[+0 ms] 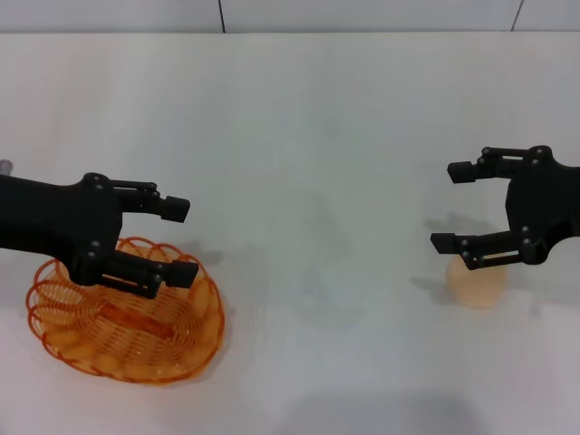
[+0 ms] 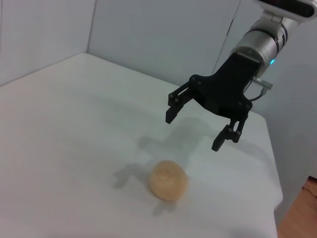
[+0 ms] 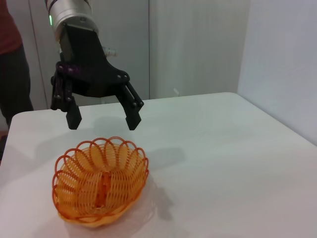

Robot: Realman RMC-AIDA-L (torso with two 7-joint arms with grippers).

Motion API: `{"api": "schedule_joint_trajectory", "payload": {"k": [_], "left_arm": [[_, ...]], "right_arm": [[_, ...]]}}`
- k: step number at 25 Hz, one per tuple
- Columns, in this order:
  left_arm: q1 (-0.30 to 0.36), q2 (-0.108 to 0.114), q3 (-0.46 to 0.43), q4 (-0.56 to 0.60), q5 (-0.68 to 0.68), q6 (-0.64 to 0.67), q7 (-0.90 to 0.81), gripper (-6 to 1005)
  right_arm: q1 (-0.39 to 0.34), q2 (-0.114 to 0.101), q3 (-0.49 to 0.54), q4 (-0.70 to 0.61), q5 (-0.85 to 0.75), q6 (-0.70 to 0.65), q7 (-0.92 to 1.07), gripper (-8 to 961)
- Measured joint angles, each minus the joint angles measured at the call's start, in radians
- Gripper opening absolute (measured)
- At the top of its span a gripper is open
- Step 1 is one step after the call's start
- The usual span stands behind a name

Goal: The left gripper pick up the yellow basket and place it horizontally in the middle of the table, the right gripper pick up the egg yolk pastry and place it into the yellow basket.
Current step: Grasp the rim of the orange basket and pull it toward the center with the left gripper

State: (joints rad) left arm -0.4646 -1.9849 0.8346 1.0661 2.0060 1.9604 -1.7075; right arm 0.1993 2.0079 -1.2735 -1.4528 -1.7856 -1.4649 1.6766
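The yellow basket [image 1: 127,349] rests at the near left of the white table [image 1: 299,136], with nothing in it. My left gripper [image 1: 179,240] hovers open over its far right rim without touching it. The right wrist view shows that gripper [image 3: 104,123] hanging a little above the basket [image 3: 79,168]. At the right, the egg yolk pastry [image 1: 476,283] sits on the table. My right gripper [image 1: 449,207] is open just above and behind the pastry. From the left wrist, the right gripper [image 2: 193,133] is seen above the pastry [image 2: 169,180], clear of it.
A person in a dark red top [image 3: 10,59] stands beyond the table's left end, by grey cabinet doors. The table's right edge [image 2: 274,163] runs well away from the pastry. White wall panels [image 1: 362,14] back the table's far side.
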Motion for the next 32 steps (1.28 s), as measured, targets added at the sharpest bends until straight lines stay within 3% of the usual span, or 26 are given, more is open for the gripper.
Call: {"api": "schedule_joint_trajectory", "payload": {"k": [18,24,30,32], "left_arm": [[-0.003,0.000,-0.001,0.000,-0.003,-0.001,-0.004,888],[-0.021,0.030,0.002,0.019,0.030,0.001,-0.094,888],[-0.041,0.044,0.005,0.119,0.161,0.014,-0.229,888],[-0.063,0.066,0.008,0.158,0.230,0.029,-0.305,888]], "right_arm": [[0.008,0.000,-0.001,0.008,0.000,0.000,0.000,857],[0.009,0.002,-0.005,0.009,0.000,0.000,0.000,857],[0.010,0.002,-0.008,0.009,0.006,0.001,0.000,856],[0.012,0.002,-0.009,0.009,0.008,0.002,0.000,856]]}}
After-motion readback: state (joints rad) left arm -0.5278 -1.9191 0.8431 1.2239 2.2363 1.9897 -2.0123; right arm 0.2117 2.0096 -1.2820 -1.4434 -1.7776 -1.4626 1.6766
